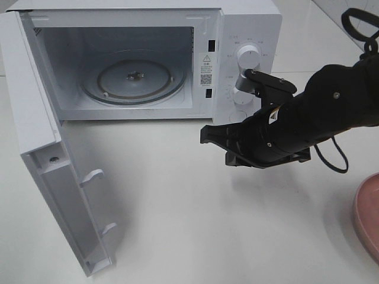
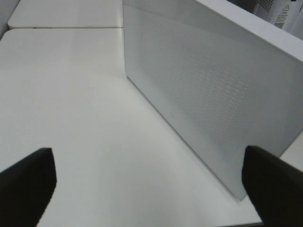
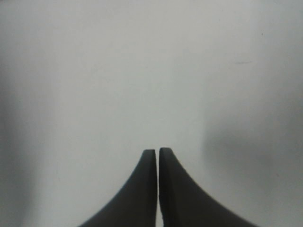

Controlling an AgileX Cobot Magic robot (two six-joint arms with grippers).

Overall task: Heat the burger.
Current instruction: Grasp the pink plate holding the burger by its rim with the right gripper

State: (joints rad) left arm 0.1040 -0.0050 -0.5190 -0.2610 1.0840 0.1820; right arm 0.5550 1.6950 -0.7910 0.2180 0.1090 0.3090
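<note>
The right gripper has its two dark fingers pressed together, tips touching with nothing between them. Ahead of them lies only a plain white surface.

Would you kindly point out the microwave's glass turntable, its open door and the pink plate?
glass turntable [image 1: 133, 80]: exterior high view, centre of the glass.
open door [image 1: 71, 201]: exterior high view, inner face.
pink plate [image 1: 368, 219]: exterior high view, visible rim.

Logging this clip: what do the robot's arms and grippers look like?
The right arm is bulky and black, with a small white label near the wrist and a black cable looping behind. The right fingers are dark, curved and tapered. The left fingers are dark and blunt-edged; that arm is unseen.
</note>
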